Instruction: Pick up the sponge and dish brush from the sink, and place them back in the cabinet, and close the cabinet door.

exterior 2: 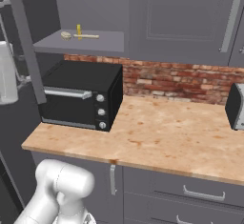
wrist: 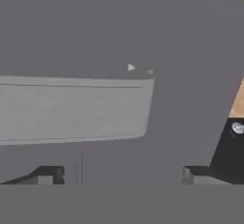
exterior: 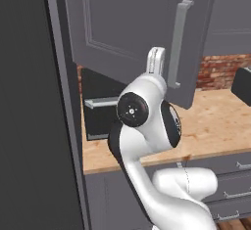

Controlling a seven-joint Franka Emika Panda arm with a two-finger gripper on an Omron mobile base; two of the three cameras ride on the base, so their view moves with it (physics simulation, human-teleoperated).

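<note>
Wood-grain countertop (exterior 2: 167, 132) lies below; sponge (exterior 2: 78, 31) and dish brush (exterior 2: 66, 35) sit on the cabinet (exterior 2: 90, 44) shelf (so stowed). My pincer (wrist: 119, 175), fingers apart, faces the open cabinet door (exterior: 132, 33); closing remains.

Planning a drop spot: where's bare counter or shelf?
Free: the wooden countertop between the black toaster oven and the toaster; also the right half of the cabinet shelf. Crowded: the shelf's left part, with small items.
</note>
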